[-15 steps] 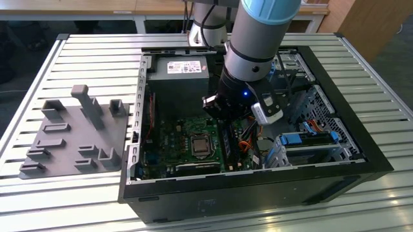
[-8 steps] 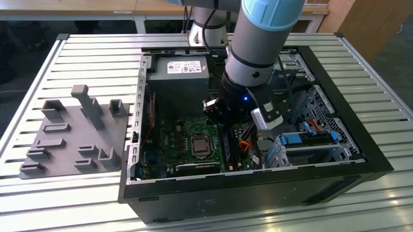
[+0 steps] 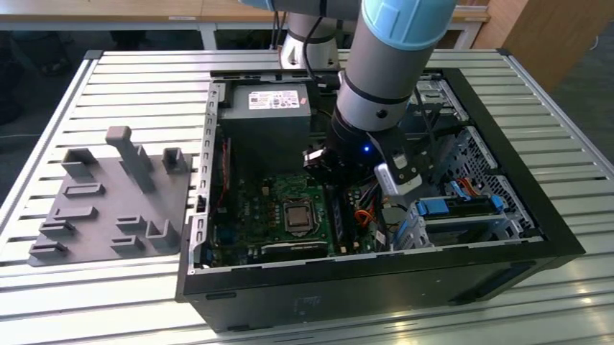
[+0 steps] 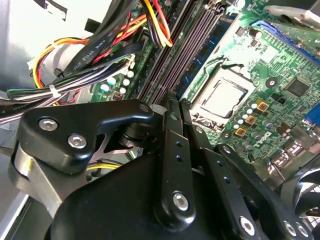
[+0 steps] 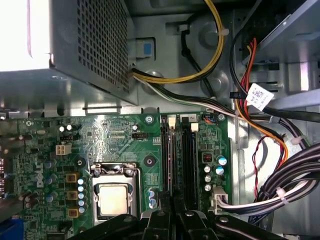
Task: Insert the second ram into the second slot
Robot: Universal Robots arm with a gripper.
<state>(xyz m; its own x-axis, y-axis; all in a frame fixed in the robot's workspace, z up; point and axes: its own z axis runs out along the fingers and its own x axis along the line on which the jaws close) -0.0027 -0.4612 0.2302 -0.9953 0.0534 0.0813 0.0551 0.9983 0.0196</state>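
Note:
My gripper (image 3: 336, 171) hangs low inside the open computer case, right over the long dark memory slots (image 5: 189, 160) beside the processor socket (image 5: 113, 196). In the second wrist view its two black fingers (image 4: 171, 107) lie close together, their tips just short of the slots (image 4: 175, 55). The gripper (image 4: 177, 100) looks shut, and nothing sits between the pads. A thin blue stick with dark chips (image 4: 216, 42) stands on edge along the slots on the processor side. I cannot tell if it is the second ram.
Bundles of black, yellow, red and orange cables (image 5: 260, 150) crowd the slots on the side away from the processor. The power supply box (image 3: 264, 108) sits at the case's far end, drive cages (image 3: 461, 208) on the exterior view's right. A grey parts holder (image 3: 111, 194) lies outside the case.

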